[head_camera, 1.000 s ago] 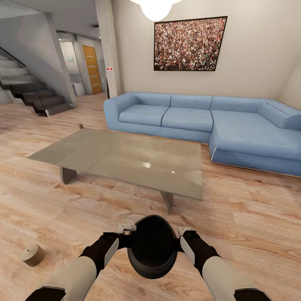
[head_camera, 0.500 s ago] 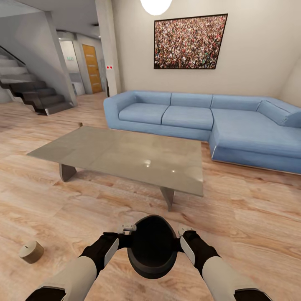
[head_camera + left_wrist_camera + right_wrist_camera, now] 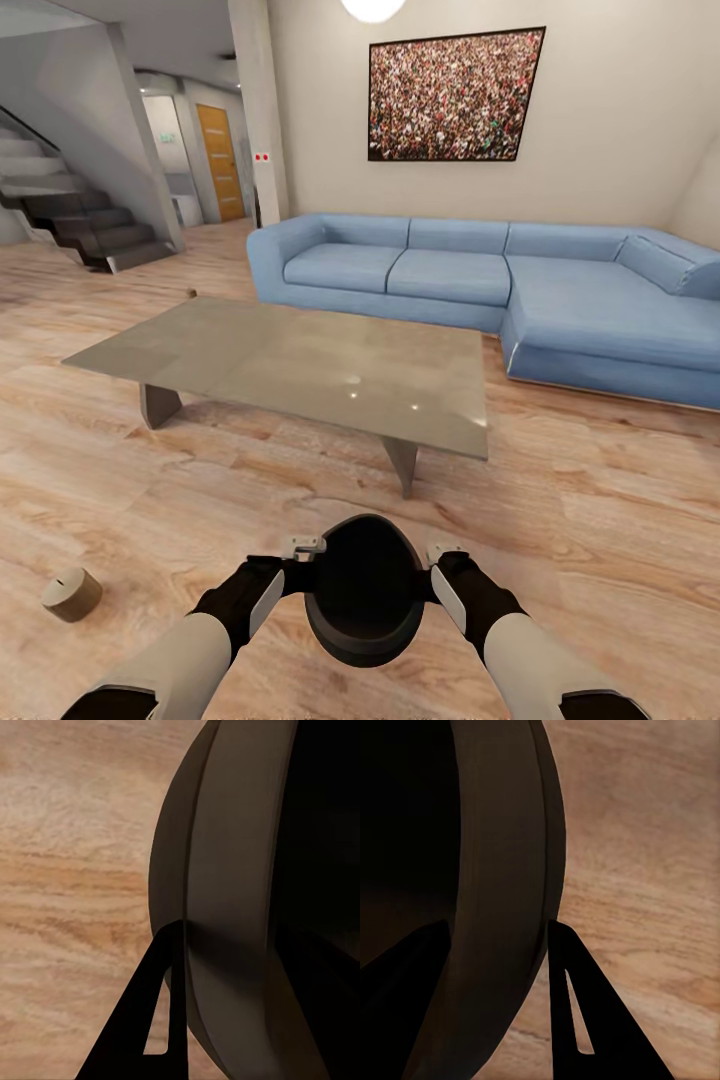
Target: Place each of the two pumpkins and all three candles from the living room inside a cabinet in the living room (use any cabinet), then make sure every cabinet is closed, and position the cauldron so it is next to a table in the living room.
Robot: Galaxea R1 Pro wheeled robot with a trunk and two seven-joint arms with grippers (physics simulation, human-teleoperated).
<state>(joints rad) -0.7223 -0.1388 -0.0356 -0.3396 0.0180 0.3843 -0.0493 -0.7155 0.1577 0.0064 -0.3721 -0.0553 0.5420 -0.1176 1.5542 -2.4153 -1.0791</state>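
Carrying the black cauldron (image 3: 364, 590) between both arms, we hold it low in front of our trunk, above the wooden floor (image 3: 560, 560). The left gripper (image 3: 300, 560) presses in on one side of the pot's rim and the right gripper (image 3: 437, 562) on the opposite side. Up close on the left wrist camera, one dark finger (image 3: 154, 1020) lies right against the outer wall of the cauldron (image 3: 225, 907), and the other finger is lost in the black interior. Same story on the right wrist: one finger (image 3: 581, 1020) sits outside the wall, touching the pot (image 3: 502, 892), with the rim wedged between the fingers. So each gripper is clamped onto the rim, fingers only as far apart as the wall is thick.

Ahead of us stands the grey coffee table (image 3: 290, 365), well apart from the pot, with a blue corner sofa (image 3: 480, 285) behind it. Down by our left arm, a tan candle (image 3: 72, 594) stands upright on the floor.
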